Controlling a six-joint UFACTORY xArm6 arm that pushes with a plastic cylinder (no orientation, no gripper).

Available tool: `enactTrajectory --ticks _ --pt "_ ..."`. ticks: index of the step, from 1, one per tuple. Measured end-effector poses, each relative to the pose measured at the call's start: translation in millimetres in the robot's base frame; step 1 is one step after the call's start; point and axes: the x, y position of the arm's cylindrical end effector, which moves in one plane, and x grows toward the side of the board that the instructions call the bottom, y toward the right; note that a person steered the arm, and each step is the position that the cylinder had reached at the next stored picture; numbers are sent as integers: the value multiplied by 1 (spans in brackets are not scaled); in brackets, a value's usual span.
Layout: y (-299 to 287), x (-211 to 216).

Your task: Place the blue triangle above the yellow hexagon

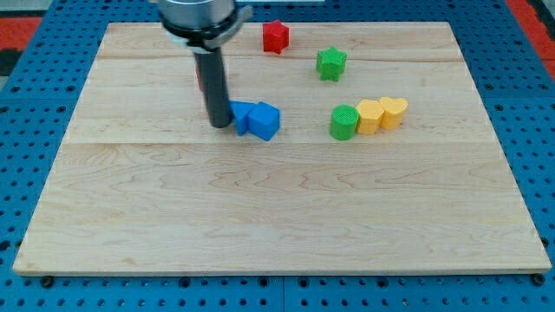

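My tip (218, 126) rests on the board, touching the left side of the blue triangle (240, 114). A blue cube (264, 120) sits right against the triangle's right side. The yellow hexagon (370, 116) lies farther toward the view's right, between a green round block (344, 122) on its left and a yellow heart (393, 112) on its right; the three touch in a row.
A red star (276, 36) sits near the view's top, a green star (330, 62) lower and to its right. A red block (199, 76) is mostly hidden behind the rod. The wooden board (277, 217) lies on a blue pegboard.
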Motion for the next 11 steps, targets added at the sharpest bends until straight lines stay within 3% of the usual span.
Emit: enactTrajectory --ticks 3,5,7,9,11 --pt "107 -4" --pt "58 -15" --pt "130 -63" --pt "170 -66" --pt "215 -165"
